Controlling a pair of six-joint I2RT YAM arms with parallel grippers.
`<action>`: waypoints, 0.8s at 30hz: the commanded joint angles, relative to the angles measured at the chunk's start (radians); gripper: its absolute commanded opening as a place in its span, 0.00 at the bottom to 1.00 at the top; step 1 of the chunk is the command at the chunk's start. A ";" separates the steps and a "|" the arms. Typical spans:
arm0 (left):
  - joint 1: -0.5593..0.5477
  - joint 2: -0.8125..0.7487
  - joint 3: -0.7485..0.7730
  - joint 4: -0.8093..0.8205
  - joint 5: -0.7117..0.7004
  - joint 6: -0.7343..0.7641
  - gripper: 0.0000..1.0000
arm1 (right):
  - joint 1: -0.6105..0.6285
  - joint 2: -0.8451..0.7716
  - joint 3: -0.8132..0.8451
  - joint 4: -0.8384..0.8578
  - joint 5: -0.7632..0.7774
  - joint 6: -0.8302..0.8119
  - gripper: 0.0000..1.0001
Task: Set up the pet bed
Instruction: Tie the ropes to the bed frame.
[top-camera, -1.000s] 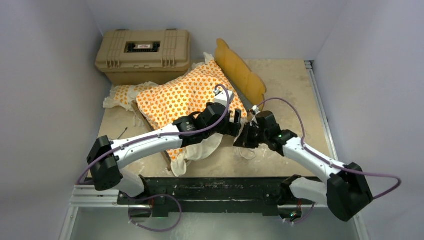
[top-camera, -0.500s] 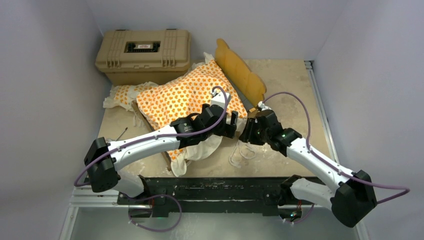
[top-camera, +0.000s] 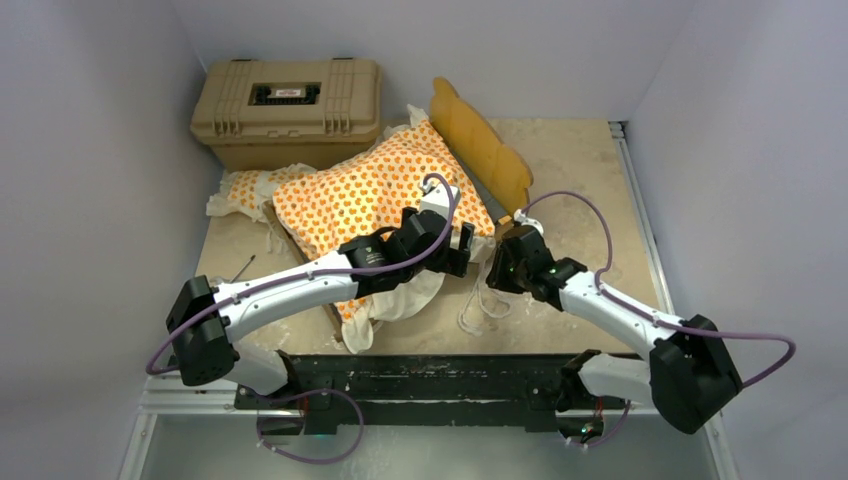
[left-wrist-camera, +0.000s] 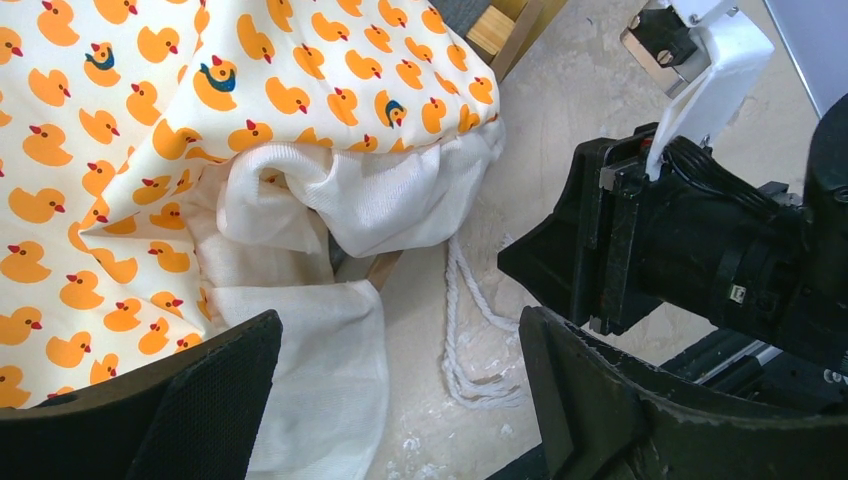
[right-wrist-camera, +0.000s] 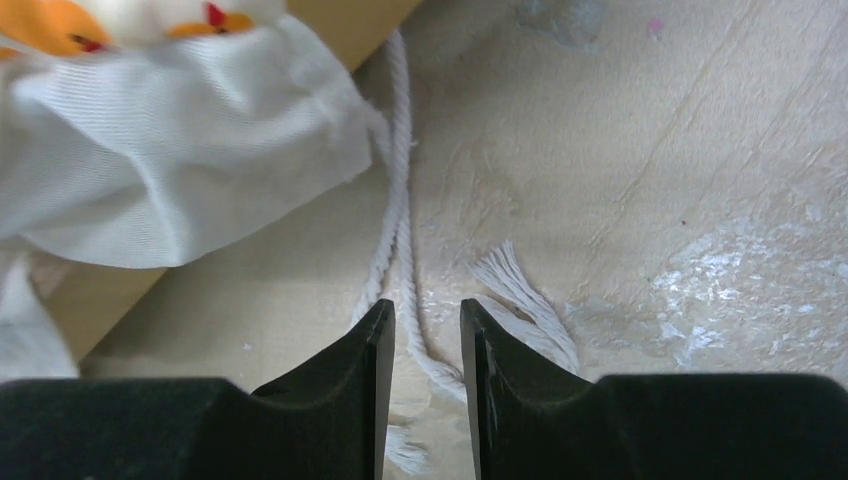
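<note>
One tan case (top-camera: 288, 108) at upper left, our one duck-print cushion (top-camera: 370, 195) mid-frame, draped over its wooden bed frame (top-camera: 480, 145), loose white cord (right-wrist-camera: 398, 180) on the desk (top-camera: 570, 170) under our right pincer (right-wrist-camera: 427, 320), slightly apart, left pincer (left-wrist-camera: 395, 335) wide apart

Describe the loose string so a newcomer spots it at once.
Find the duck-print mattress cushion mid-table. Off its near right corner, by the right gripper, a twisted white cord lies looped on the tabletop. Unlike the flat white ruffle, it is thin with a frayed end.

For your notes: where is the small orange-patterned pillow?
Top view, left side: the pillow lies in front of the tan hard case, left of the mattress cushion.
</note>
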 joint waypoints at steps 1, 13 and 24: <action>0.003 -0.032 -0.008 0.016 -0.016 0.021 0.89 | 0.004 0.017 -0.019 0.118 0.034 0.028 0.33; 0.003 -0.043 -0.013 -0.001 -0.023 0.021 0.89 | 0.001 0.095 -0.076 0.331 0.091 0.147 0.26; 0.003 -0.045 -0.023 0.003 -0.024 0.015 0.89 | -0.001 0.189 -0.087 0.422 0.135 0.149 0.24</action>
